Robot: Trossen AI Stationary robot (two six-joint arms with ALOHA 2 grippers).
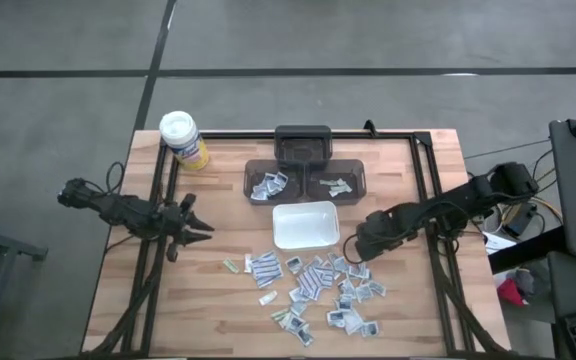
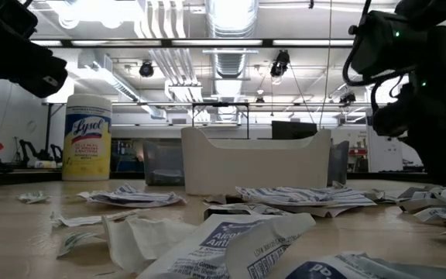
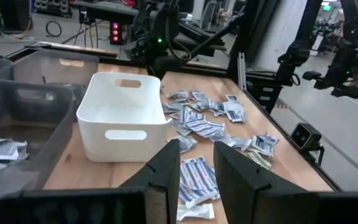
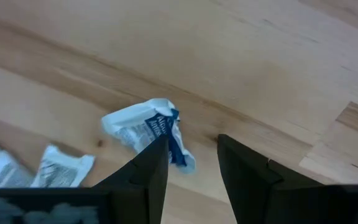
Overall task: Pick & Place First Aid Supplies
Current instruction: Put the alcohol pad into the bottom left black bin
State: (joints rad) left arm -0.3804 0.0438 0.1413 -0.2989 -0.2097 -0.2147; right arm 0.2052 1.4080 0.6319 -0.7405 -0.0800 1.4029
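Wooden tabletop (image 1: 218, 310) seen from above, arms reaching in from both sides.

At far left, left tool (image 1: 196, 228) hovering over bare wood, well apart from the packets; fingers (image 3: 166, 171) parted with a narrow gap, holding nothing.

Behind it, near the back left corner, yellow canister (image 1: 183, 140) with a white lid, standing upright.

Toward the middle back, two dark translucent bins (image 1: 353, 183) side by side, each holding a few packets; a smaller dark box (image 1: 303, 146) just behind them.

In front of the bins, white rectangular tray (image 1: 305, 224), apparently with nothing inside.

In front of the tray, spread across the middle and right of the tabletop, first aid supplies (image 1: 313, 282): dozens of small flat sealed packets, white and grey with bluish print, a few greenish, lying loose and partly overlapping. Some crumpled, close to the low camera.

At right, right tool (image 1: 353, 250) lowered at the back right edge of the scattered packets, just beside the tray's right end. Fingers (image 4: 151, 168) spread apart, gripping nothing; one crumpled packet (image 4: 148, 129) with blue print lying on the wood just beyond the fingertips, whether touching cannot be told.
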